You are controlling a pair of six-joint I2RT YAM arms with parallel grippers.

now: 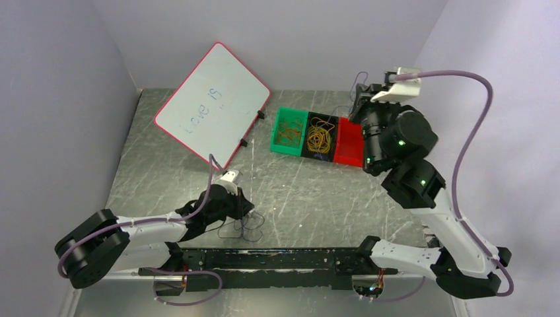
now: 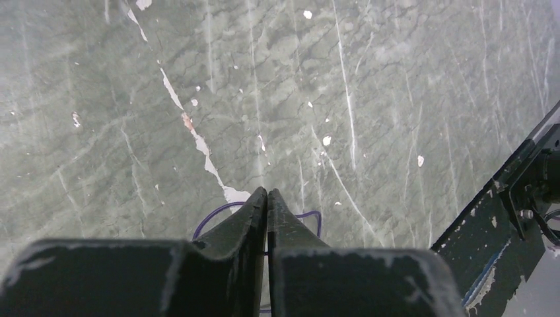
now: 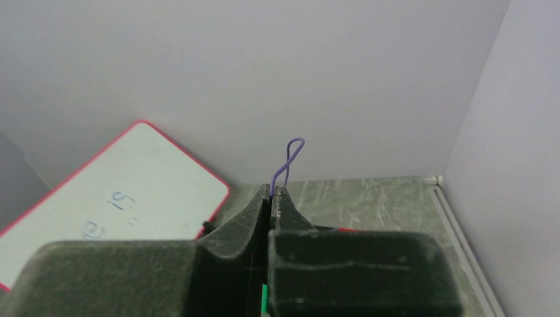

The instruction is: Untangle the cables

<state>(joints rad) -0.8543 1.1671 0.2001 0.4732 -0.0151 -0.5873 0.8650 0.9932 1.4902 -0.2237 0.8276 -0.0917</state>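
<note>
My left gripper (image 1: 249,210) (image 2: 267,193) is low over the near table, shut, with a thin dark purple cable loop (image 2: 211,214) running under and between its fingers. A few thin dark loops (image 1: 243,229) lie on the table by it. My right gripper (image 1: 360,96) (image 3: 273,191) is raised over the bins and shut on a thin purple cable loop (image 3: 290,158) that sticks up from its tips (image 1: 360,79). Orange loops (image 1: 288,134) lie in a green bin (image 1: 280,117), and yellow loops (image 1: 319,137) in a black bin (image 1: 328,121).
A red bin (image 1: 348,144) stands right of the black one, partly under my right arm. A white board with a red rim (image 1: 212,102) (image 3: 99,205) leans at the back left. A black rail (image 1: 277,259) (image 2: 502,218) runs along the near edge. Walls close in left, back and right.
</note>
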